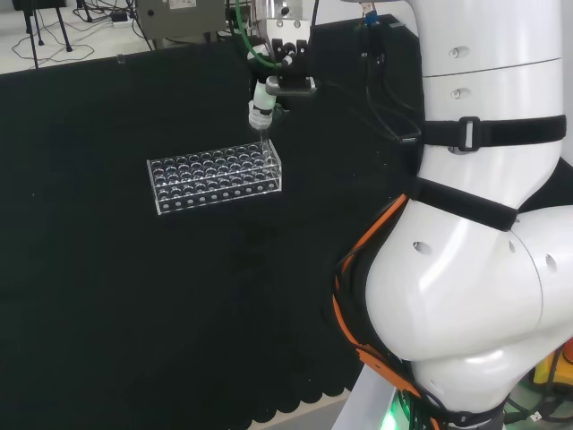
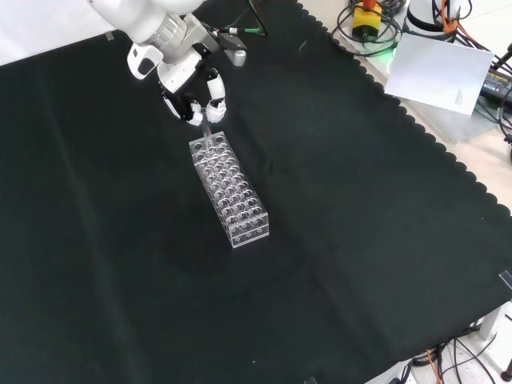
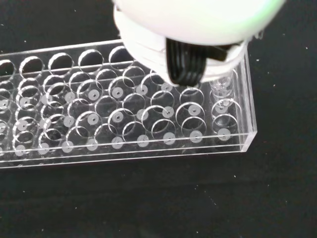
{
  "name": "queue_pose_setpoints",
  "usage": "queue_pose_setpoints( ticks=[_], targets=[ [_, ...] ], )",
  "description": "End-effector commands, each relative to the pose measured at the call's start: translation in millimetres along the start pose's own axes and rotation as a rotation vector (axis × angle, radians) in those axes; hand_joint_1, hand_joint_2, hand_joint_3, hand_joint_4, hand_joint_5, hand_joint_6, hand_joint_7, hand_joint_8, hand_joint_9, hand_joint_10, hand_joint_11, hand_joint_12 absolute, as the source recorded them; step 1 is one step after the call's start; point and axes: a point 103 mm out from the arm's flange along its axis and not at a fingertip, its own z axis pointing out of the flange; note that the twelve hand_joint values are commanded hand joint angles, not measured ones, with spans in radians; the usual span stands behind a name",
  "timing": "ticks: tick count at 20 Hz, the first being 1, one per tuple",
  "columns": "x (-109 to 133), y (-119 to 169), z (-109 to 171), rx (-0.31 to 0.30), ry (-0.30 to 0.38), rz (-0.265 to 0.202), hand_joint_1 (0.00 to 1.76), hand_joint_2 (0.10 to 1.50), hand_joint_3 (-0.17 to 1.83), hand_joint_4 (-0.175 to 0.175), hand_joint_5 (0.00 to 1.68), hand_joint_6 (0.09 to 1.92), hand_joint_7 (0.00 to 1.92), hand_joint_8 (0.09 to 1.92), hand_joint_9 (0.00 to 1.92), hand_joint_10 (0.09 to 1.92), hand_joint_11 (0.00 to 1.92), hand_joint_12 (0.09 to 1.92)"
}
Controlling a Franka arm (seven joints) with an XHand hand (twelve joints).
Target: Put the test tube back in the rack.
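Note:
A clear plastic rack (image 1: pixel 215 176) with several rows of round holes lies on the black cloth. My hand (image 1: pixel 265 97) hovers just above the rack's far right corner in the head view, fingers curled and pinching a thin clear test tube (image 1: pixel 266 139) that hangs upright. The tube's lower end reaches into a corner hole. In the front view the hand (image 2: pixel 192 94) is at the rack's (image 2: pixel 229 189) upper end, with the tube (image 2: pixel 207 133) between fingertips and rack. The wrist view looks down on the rack (image 3: pixel 124 148); the tube (image 3: pixel 221 85) stands in an end hole under the hand (image 3: pixel 198 25).
The arm's white links (image 1: pixel 474 251) take up the right of the head view. In the front view the cloth's scalloped edge (image 2: pixel 424 136) runs along the right, with a white sheet (image 2: pixel 440 72) and cables beyond it. Black cloth surrounds the rack.

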Motion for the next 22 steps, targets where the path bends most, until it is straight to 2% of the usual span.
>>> queue_pose_setpoints(
  ticks=[1, 5, 12, 18, 21, 22],
  targets=[
    [-4, 0, 2, -0.001, 0.012, 0.004, 1.44, 0.54, 0.76, -0.175, 1.36, 0.51, 1.42, 0.69, 1.47, 0.18, 1.18, 1.07],
    [-5, 0, 5, 0.008, 0.017, 0.003, 1.44, 0.54, 0.76, -0.175, 1.36, 0.51, 1.42, 0.69, 1.47, 0.18, 1.18, 1.07],
    [2, 6, 27, 0.029, 0.017, -0.004, 1.44, 0.54, 0.76, -0.175, 1.36, 0.51, 1.42, 0.69, 1.47, 0.18, 1.18, 1.07],
    [1, 5, 30, 0.026, 0.03, -0.013, 1.44, 0.54, 0.76, -0.175, 1.36, 0.51, 1.42, 0.68, 1.47, 0.18, 1.18, 1.07],
    [-1, 1, 27, 0.019, 0.093, -0.014, 1.44, 0.58, 0.7, -0.175, 1.34, 0.51, 1.4, 0.67, 1.44, 0.23, 1.15, 1.1],
    [-1, -2, 25, 0.023, 0.113, -0.022, 1.35, 0.66, 0.59, -0.175, 1.3, 0.55, 1.32, 0.72, 1.37, 0.35, 1.01, 1.17]
  ],
)
